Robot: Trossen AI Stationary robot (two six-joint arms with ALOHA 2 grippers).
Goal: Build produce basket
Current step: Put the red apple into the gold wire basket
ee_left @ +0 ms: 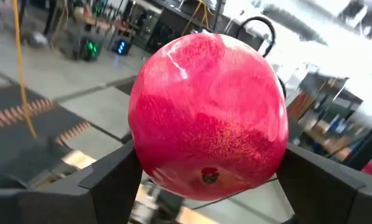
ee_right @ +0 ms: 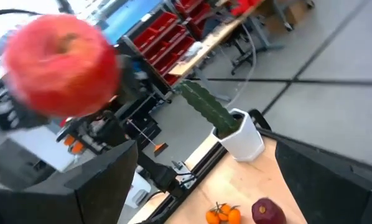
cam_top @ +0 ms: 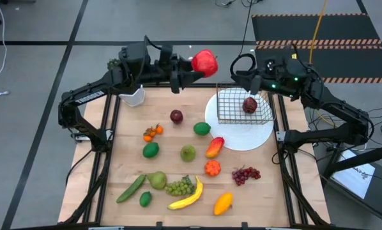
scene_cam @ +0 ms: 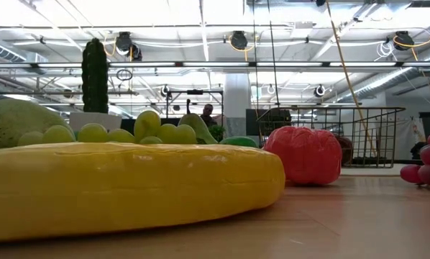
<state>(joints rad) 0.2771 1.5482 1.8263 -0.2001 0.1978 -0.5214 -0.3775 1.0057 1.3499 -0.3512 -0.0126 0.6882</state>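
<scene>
While I am watching from overhead, my left gripper is holding a big red apple clamped between its fingers, raised above the far edge of the tabletop. The relation that matters is sideways: the basket is sitting to the apple's right and a little nearer me, resting on a white plate at the tabletop's right side, so I am judging that the apple needs to travel rightward and down to reach it. My right gripper is hovering just beyond the basket's far rim, fingers spread and holding nothing, much closer to the basket than the left one. A dark red fruit is already lying inside the basket. The remaining produce is lying scattered across the middle and near part of the tabletop, well apart from both grippers. A white cactus pot is standing under the left arm. In the left wrist view the apple is filling the middle, hiding the basket. In the low view a yellow fruit is blocking the lower left of the scene, and neither gripper is showing there.
</scene>
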